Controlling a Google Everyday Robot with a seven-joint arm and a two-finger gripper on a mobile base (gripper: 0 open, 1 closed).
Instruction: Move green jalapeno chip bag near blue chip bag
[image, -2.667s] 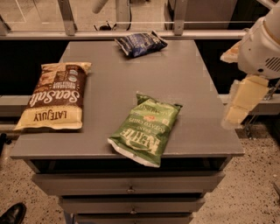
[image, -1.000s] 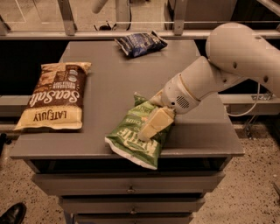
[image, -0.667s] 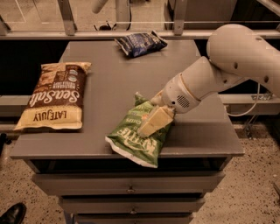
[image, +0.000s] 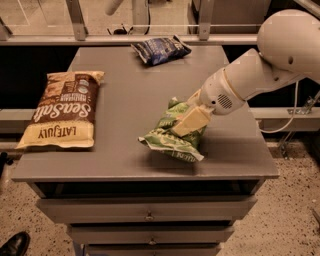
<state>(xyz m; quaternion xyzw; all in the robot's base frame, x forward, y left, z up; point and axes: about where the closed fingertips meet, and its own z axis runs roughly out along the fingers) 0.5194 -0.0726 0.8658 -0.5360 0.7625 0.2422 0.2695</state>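
The green jalapeno chip bag (image: 166, 139) is at the front middle of the grey table (image: 125, 85), crumpled and tilted up at its far end. My gripper (image: 188, 123) comes in from the right on a white arm and is shut on the bag's upper right part; one cream finger lies across the bag. The blue chip bag (image: 161, 49) lies flat at the table's far edge, well beyond the green bag and apart from it.
A large brown-and-cream Late July bag (image: 65, 110) lies on the table's left side. Drawers (image: 147, 216) sit under the tabletop. A railing runs behind the table. A black shoe (image: 14, 245) shows on the floor at bottom left.
My arm swung in from the right edge onto the green bag. Since a second ago the bag has bunched up and its far end has risen in my grip.
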